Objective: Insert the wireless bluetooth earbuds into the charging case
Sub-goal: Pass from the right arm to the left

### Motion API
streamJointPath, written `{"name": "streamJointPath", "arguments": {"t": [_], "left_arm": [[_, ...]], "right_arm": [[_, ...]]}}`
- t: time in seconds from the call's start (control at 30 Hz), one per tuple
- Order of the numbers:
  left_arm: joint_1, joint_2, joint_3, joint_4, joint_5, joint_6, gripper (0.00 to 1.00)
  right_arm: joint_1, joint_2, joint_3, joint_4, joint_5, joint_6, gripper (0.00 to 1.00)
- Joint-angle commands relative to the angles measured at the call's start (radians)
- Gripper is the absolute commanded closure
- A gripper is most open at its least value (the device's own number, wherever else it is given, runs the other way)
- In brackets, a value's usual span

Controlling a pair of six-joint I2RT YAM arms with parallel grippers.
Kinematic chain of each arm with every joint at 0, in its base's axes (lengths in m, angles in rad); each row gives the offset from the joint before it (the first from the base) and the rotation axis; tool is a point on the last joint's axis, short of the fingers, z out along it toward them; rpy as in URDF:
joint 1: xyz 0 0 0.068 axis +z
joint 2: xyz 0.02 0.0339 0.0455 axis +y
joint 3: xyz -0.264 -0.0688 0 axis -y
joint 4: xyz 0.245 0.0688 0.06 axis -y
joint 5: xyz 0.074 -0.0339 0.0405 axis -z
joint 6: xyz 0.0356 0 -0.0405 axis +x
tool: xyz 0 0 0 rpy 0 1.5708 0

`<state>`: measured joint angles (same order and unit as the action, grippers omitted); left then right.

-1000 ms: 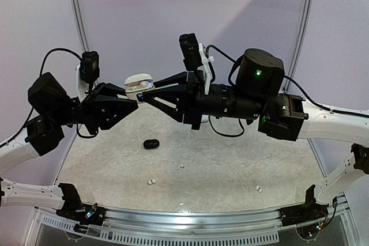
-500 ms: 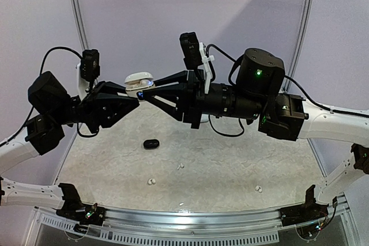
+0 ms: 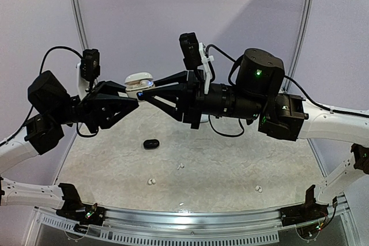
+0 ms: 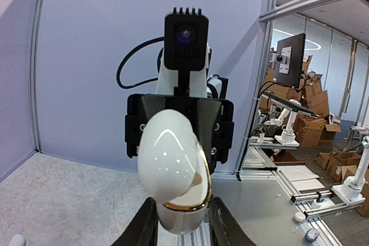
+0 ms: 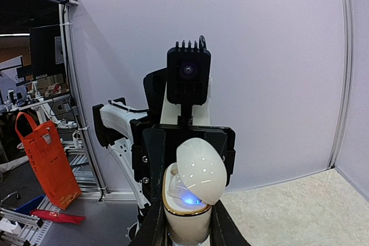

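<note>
Tiny white pebble-like earbuds [image 3: 151, 181] still lie on the speckled table [image 3: 230, 159] well below the glossy white gold-rimmed charging case [image 3: 138, 79], which has barely risen, lid ajar, pinched by my right gripper [image 5: 184, 223]; left gripper [image 4: 183, 223] flanks its base, grip unclear, so I reckon nothing's loaded yet.

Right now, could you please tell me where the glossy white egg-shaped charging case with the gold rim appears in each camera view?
Top external: the glossy white egg-shaped charging case sits left of centre, in the upper half.
Left wrist: bottom centre, large and close.
Right wrist: bottom centre, lid open.
Shared landmark: the speckled white table, lower left in the left wrist view, lower right in the right wrist view.
</note>
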<state>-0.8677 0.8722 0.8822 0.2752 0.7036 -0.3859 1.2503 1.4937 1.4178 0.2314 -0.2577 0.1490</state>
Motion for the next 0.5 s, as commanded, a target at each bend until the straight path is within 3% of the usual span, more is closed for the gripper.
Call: {"name": "streamJointPath", "arguments": {"t": [0.0, 0.2, 0.37, 0.47], "left_arm": [[-0.017, -0.003, 0.038, 0.025, 0.032, 0.009, 0.68], [-0.017, -0.003, 0.038, 0.020, 0.020, 0.003, 0.76], [-0.017, -0.004, 0.037, 0.015, 0.016, -0.005, 0.97], [-0.017, -0.009, 0.034, 0.007, 0.009, 0.000, 1.00]], "right_arm": [[-0.001, 0.004, -0.006, -0.049, 0.049, -0.014, 1.00], [0.000, 0.001, -0.018, -0.047, 0.054, -0.018, 1.00], [-0.001, 0.002, -0.026, -0.058, 0.061, -0.027, 1.00], [-0.001, 0.001, -0.029, -0.058, 0.065, -0.026, 1.00]]}}
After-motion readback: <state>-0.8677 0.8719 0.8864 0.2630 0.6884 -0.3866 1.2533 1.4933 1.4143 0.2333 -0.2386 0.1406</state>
